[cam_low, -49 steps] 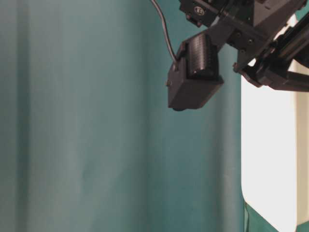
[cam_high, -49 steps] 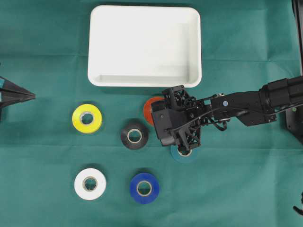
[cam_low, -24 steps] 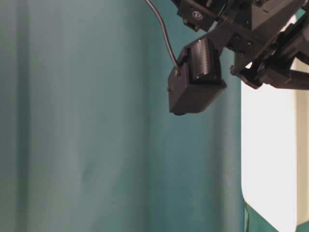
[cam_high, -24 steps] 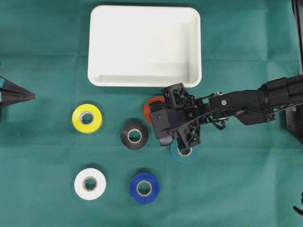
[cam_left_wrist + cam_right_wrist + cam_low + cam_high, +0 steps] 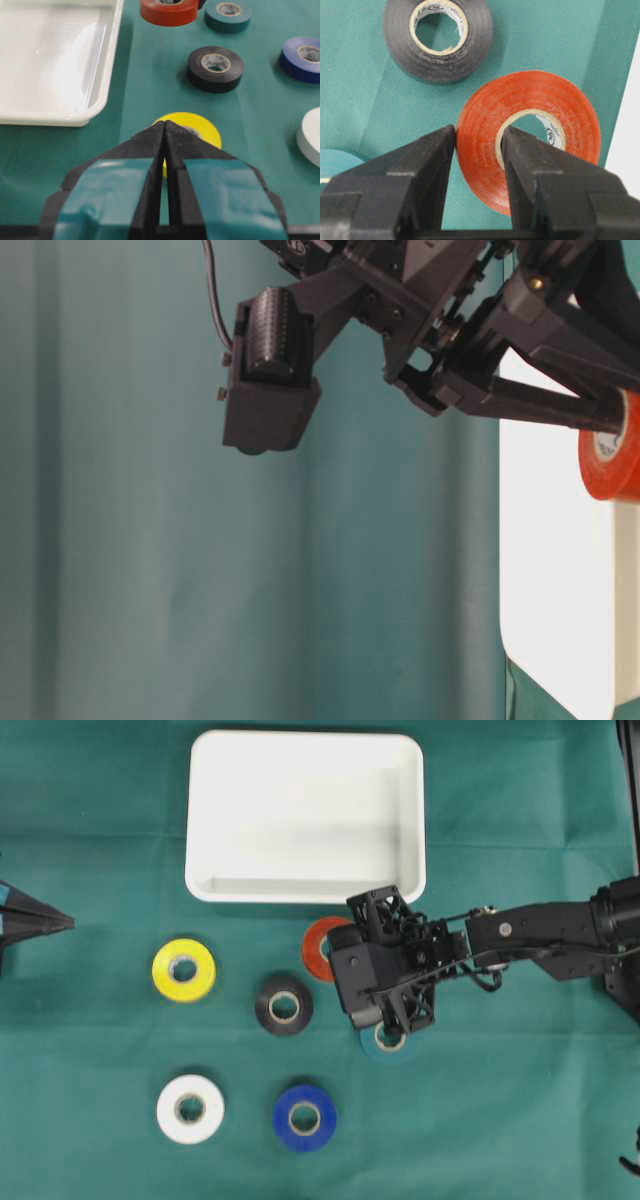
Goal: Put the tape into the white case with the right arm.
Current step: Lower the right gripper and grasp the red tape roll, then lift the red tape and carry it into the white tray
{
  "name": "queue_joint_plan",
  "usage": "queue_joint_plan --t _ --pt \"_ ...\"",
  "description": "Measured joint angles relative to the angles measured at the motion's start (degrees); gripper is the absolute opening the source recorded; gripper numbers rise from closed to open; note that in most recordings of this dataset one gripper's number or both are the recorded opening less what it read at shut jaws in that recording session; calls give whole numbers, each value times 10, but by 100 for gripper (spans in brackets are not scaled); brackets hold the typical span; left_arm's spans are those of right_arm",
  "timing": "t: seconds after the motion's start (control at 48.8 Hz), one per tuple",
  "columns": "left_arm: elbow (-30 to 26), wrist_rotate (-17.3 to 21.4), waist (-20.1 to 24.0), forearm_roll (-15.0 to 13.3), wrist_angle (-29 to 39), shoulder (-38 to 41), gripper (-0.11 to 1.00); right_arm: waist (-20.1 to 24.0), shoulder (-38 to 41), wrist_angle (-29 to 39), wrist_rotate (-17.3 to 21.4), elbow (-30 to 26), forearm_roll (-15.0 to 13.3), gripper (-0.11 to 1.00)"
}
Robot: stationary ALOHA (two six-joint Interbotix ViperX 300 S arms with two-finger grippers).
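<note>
It looked like a robotics lab bench set up for staged handling trials. A green cloth (image 5: 520, 1120) covered the whole bench and hung as a plain backdrop in the table-level view. Colour-sorted tape rolls (image 5: 184, 969) were spaced out neatly below a white case (image 5: 305, 890) near the far edge, with black robot arms (image 5: 545, 930) at the sides.

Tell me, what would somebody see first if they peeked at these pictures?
Probably the right arm's black end effector pinching the wall of the shiny orange-red tape roll, one finger outside and one in its hole. Just past it, at the top of the overhead view, sits the big shallow white plastic case, with five more tape rolls scattered on the green cloth.
</note>
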Motion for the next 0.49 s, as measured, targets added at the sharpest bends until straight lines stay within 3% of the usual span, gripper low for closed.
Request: queue_joint_plan --t 0.287,0.492 --pt "-1 0 0 0 0 0 0 0 0 -5 0 0 -5 2" --pt "0 0 0 0 0 0 0 -12 0 -18 0 0 -33 2"
